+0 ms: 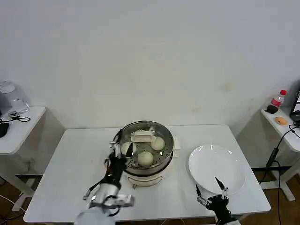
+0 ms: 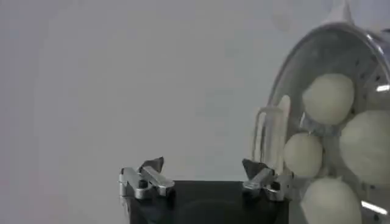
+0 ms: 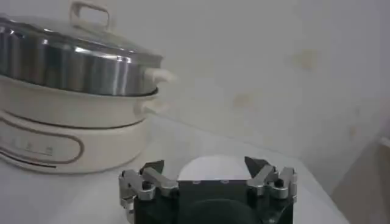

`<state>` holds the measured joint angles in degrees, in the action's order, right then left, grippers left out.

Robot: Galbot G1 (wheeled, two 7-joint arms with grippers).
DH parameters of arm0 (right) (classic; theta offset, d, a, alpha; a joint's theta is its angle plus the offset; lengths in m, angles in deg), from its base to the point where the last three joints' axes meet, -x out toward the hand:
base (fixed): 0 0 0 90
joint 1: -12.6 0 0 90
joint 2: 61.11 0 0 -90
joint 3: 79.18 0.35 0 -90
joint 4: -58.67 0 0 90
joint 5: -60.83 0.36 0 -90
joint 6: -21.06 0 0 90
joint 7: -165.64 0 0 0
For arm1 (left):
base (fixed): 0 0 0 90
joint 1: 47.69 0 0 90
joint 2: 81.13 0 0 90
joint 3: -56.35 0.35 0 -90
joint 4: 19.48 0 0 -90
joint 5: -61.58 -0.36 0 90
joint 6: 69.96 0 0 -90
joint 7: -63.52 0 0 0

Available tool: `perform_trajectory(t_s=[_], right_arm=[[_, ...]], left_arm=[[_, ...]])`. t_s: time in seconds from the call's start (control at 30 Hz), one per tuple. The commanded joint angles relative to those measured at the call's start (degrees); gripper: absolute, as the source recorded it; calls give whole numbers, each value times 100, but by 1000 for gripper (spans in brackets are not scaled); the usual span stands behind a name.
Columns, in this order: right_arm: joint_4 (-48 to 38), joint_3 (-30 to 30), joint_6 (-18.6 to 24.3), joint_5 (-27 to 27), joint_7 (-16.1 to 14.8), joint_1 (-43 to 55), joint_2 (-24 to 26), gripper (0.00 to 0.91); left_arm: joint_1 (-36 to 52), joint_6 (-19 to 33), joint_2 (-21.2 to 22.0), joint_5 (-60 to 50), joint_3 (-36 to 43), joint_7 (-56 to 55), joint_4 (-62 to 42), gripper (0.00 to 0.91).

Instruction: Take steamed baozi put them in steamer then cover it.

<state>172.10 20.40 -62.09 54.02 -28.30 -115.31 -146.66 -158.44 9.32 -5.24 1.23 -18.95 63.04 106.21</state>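
In the head view, the steamer (image 1: 146, 154) stands at the middle of the white desk (image 1: 70, 164), a shiny steel basket on a cream-white base. The cover (image 1: 149, 137) sits on it, clear glass with a cream-white bar handle at its centre, and through it the steamed baozi (image 1: 146, 158) show as smooth, pale round buns lying inside the basket. The left gripper (image 1: 117, 149) hovers just beside the steamer's left rim, jaws spread and holding nothing. A flat white plate (image 1: 216, 168) lies bare to the steamer's right. The right gripper (image 1: 210, 190) is low at the plate's near edge, jaws parted and empty.

In the left wrist view, the left gripper (image 2: 204, 175) has its jaws wide apart, with only plain white surface between them. The cover (image 2: 332, 115) and its metal rim lie close to one jaw tip, and four baozi (image 2: 328, 99) show under the glass on the perforated bottom.

In the right wrist view, the right gripper (image 3: 207, 176) is open over the desk. The covered steamer (image 3: 73, 109) stands well apart from it, with its side handle facing the white wall (image 3: 274, 61).
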Motion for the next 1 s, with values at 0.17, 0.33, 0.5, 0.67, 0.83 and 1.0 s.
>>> perform_trajectory(t_s=[0.17, 0.33, 0.5, 0.67, 0.83, 1.0], right_arm=[[448, -403, -155, 878, 248, -300, 652, 907], [476, -450, -220, 1261, 403, -341, 909, 907], [493, -553, -230, 1407, 501, -382, 1065, 907], [391, -674, -183, 1401, 535, -410, 1087, 907], [352, -749, -175, 1398, 543, -402, 1121, 907], [338, -794, -228, 1396, 580, -364, 1108, 907]], left_arm=[[-2720, 983, -204, 8135, -2117, -2096, 393, 907], [-3085, 1070, -48, 7719, -2035, -2018, 253, 907], [-2975, 1411, 64, 7223, -2046, -2034, -262, 907], [-3001, 1564, 115, 7110, -2038, -1902, -415, 907], [-3105, 1536, 166, 7065, -2056, -1813, -288, 907], [-3171, 1542, 207, 6993, -2037, -1759, -226, 907]])
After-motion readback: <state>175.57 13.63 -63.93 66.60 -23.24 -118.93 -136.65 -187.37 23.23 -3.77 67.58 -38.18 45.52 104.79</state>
